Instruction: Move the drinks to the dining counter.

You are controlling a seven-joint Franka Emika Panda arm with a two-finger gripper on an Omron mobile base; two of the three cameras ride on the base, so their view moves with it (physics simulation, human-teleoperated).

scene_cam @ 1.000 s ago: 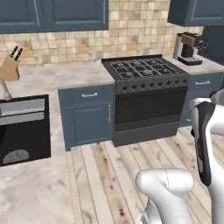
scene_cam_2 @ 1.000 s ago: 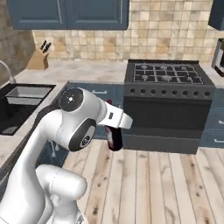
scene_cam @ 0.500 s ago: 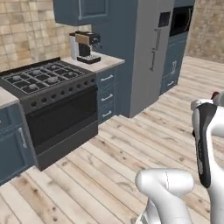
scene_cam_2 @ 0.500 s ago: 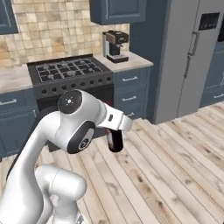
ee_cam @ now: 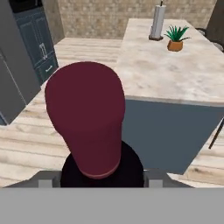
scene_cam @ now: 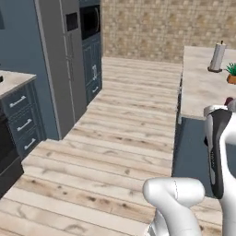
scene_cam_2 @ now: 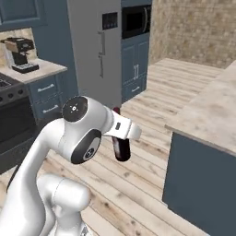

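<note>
Carrying the wine bottle (ee_cam: 87, 127): near-black glass under a dark red capsule, seen from above in the hand view, also as a dark cylinder (scene_cam_2: 121, 145) hanging below the wrist in the right base view. Held at the gripper (ee_cam: 103, 177), jaws clamped on the bottle's shoulder just under the neck, finger tips mostly hidden behind the glass. Likely heavy for its width, rigid, smooth and slippery, breakable if dropped or knocked on a hard edge; best gripped on the body or shoulder, not the tapering neck, and set down gently. Long axis upright, neck toward the camera, base toward the plank floor. Dining counter (ee_cam: 166, 74) at about 1 o'clock in the hand view, near but not under the bottle; paper-towel roll (ee_cam: 157, 22) and small potted plant (ee_cam: 176, 39) at its far end.
</note>
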